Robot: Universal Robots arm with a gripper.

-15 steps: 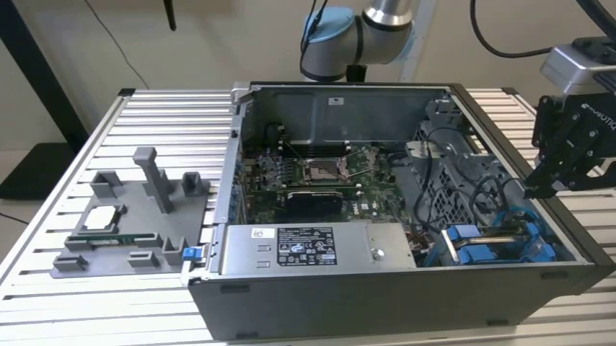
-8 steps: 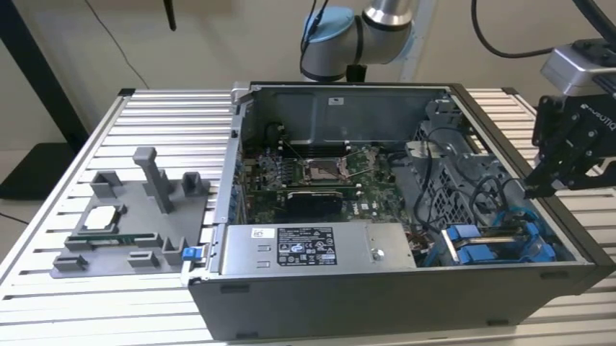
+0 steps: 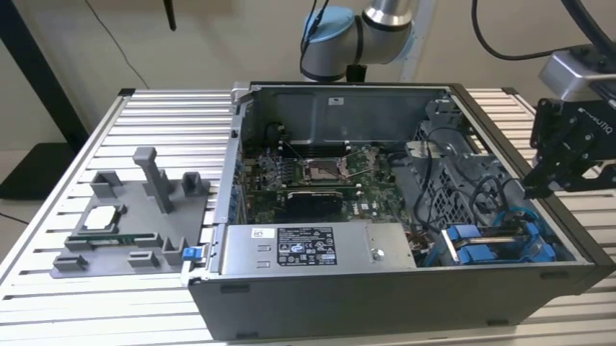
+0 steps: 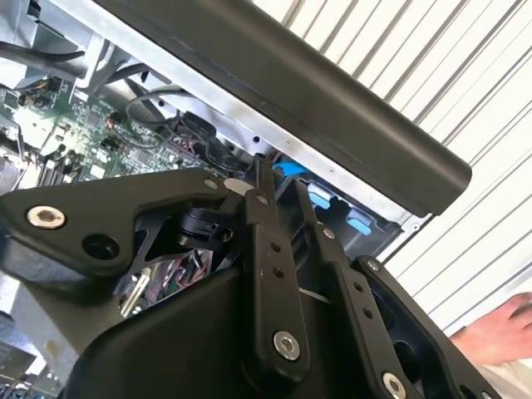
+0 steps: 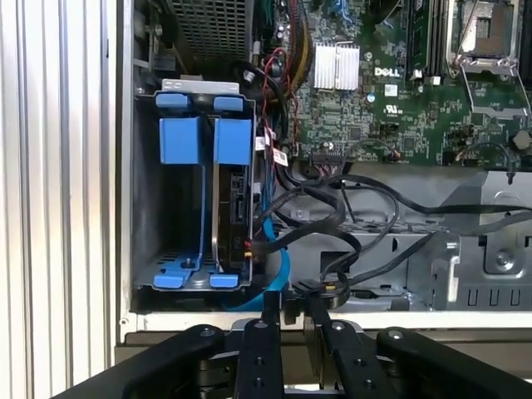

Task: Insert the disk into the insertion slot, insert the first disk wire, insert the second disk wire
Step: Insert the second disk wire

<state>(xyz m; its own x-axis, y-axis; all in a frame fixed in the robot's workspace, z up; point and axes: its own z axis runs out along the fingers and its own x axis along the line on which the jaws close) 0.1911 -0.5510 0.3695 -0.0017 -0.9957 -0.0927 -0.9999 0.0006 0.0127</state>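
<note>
Silver-grey hard-drive disk in its blue plastic carrier (image 5: 231, 208) stands on edge in the grey sheet-metal insertion slot (image 5: 143, 199), on the side nearer the green motherboard (image 5: 374, 108). Its thin connector edge faces the case's open side. We judge the long axis runs down into the bay. The black robot hand (image 5: 292, 301) hangs over the case rim just beside the slot (its fingers apart).

Risks:
- Loose black cables (image 5: 349, 199) lie beside the disk and could snag.
- A skewed plug could bend the connector.
- A person's bare hand (image 4: 499, 332) is near.
</note>
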